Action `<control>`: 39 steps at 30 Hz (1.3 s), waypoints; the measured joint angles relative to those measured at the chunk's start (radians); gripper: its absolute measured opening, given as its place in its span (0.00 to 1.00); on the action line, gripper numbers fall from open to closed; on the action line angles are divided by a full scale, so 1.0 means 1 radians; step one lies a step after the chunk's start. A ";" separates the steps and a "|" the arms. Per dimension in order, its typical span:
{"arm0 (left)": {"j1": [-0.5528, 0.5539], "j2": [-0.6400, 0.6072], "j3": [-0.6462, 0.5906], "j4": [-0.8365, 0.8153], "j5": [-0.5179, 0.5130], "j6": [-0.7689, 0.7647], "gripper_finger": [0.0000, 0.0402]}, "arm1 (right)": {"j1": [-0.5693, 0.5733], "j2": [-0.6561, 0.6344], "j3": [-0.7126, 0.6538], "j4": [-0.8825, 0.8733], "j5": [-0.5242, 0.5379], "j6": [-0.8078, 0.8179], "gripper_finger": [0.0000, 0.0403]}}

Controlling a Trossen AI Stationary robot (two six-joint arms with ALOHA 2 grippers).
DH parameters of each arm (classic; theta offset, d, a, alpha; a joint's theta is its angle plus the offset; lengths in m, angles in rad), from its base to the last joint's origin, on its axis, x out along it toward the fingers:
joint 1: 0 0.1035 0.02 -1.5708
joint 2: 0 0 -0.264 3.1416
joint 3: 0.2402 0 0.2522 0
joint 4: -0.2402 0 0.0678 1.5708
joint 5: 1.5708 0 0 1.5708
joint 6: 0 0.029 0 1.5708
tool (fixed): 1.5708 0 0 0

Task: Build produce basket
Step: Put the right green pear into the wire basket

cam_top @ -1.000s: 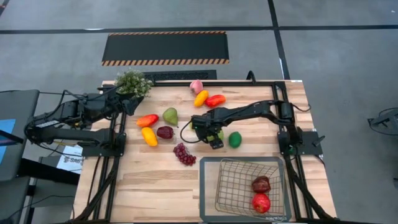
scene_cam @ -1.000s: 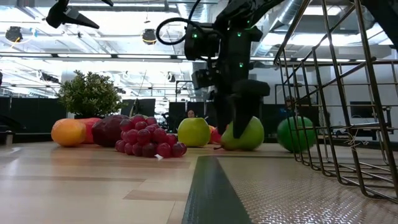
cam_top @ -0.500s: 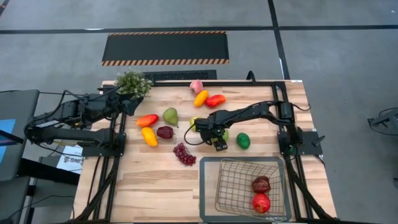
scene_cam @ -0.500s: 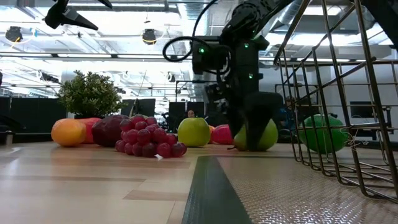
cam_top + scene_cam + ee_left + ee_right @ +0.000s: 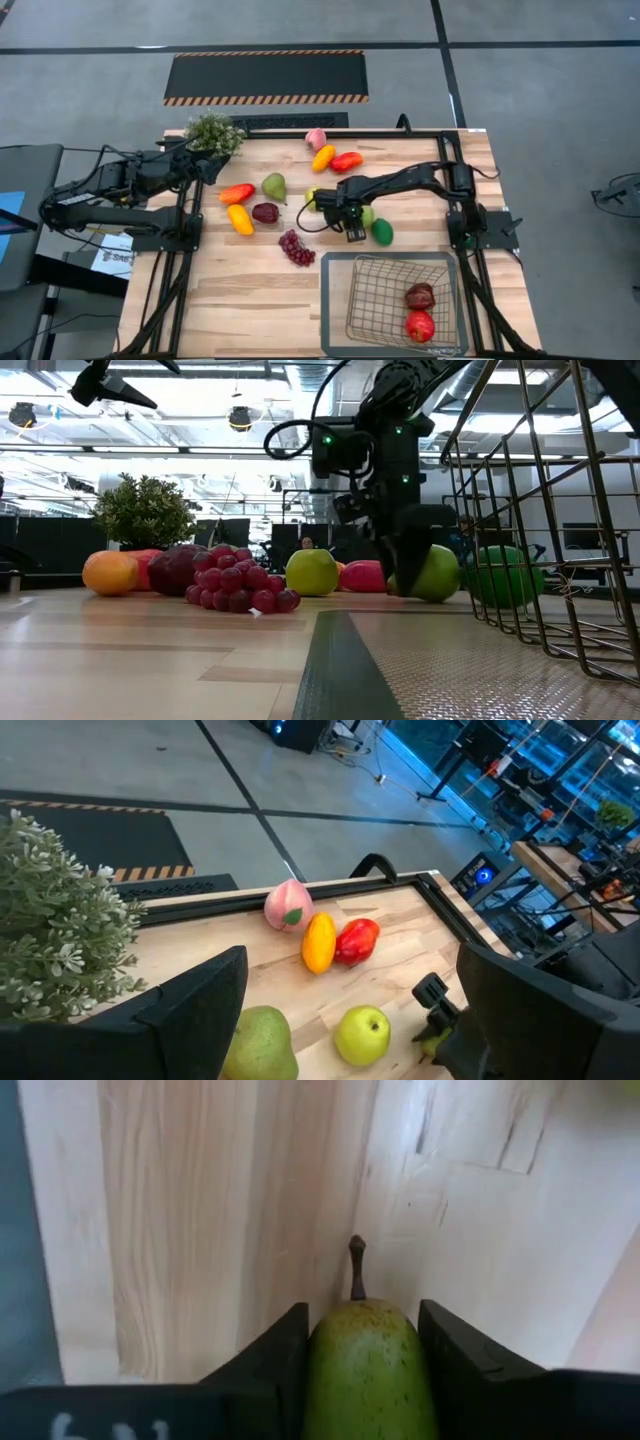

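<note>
Right tool (image 5: 354, 222) sits mid-frame in the high view, low over the surface (image 5: 240, 290), fingers (image 5: 270, 1360) pressed on both sides of a green pear (image 5: 368, 1370), stem pointing away from the wrist cam. Lime (image 5: 382, 231) just right of it. Basket (image 5: 395, 262) lower right, w/ 2 red fruits (image 5: 420, 312) inside. Grapes (image 5: 296, 247) left of basket. Left tool (image 5: 205, 163) at upper left by the potted plant (image 5: 213, 132), fingers wide, holding nothing.

No text, label, brand, number or sign could be read on anything in these views, except a few white characters on the right tool and some lettering on a white sheet by the table's left edge.
</note>
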 joint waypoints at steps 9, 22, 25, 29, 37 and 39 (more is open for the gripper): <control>0.000 0.000 0.000 -0.001 -0.001 -0.008 0.86 | -0.009 -0.121 -0.001 0.008 -0.001 0.087 0.40; 0.000 0.000 0.000 -0.001 -0.003 -0.021 0.86 | 0.049 -0.547 0.000 0.014 -0.001 0.438 0.42; 0.000 0.000 0.000 0.000 -0.003 -0.023 0.86 | 0.092 -0.625 0.000 0.035 0.018 0.563 0.42; 0.000 0.000 0.000 -0.001 -0.003 -0.027 0.86 | 0.175 -0.688 0.000 0.050 0.051 0.710 0.42; 0.000 0.000 0.000 -0.001 -0.003 -0.026 0.86 | 0.408 -0.707 0.000 0.078 0.058 0.985 0.43; 0.000 0.000 0.000 -0.002 -0.003 -0.016 0.86 | 0.467 -0.692 0.000 0.081 0.067 1.058 0.43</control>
